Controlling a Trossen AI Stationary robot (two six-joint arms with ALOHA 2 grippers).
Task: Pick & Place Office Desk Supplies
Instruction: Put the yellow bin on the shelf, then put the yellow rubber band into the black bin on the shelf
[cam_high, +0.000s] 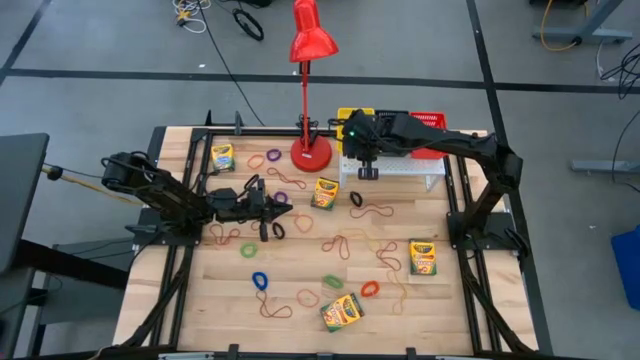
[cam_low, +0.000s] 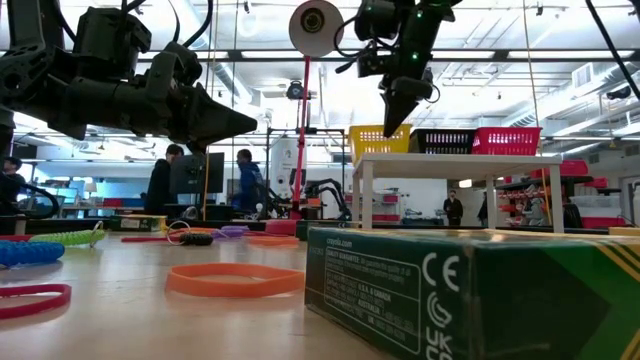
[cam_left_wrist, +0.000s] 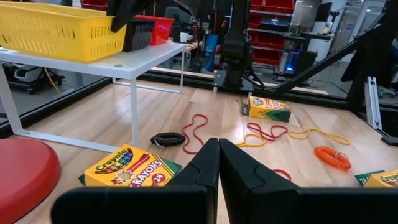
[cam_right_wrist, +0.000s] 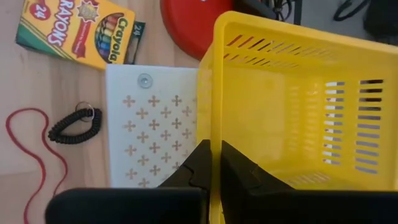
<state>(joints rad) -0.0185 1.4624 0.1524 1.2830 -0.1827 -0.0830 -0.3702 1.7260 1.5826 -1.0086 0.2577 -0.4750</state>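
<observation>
Over the white stand (cam_high: 400, 166), right gripper (cam_high: 366, 168) hangs, fingers pressed together on the yellow basket's wall. Left gripper (cam_high: 283, 212) at table centre, also closed, empty. Nearest crayon box (cam_high: 326, 192) at its 2 to 3 o'clock; rubber bands (cam_high: 345, 246) scattered around.

The high view looks straight down on the whole tabletop (cam_high: 300, 290); the low view skims level across it (close behind a crayon box (cam_low: 470, 290)). Both show the red lamp (cam_high: 312, 45).
</observation>
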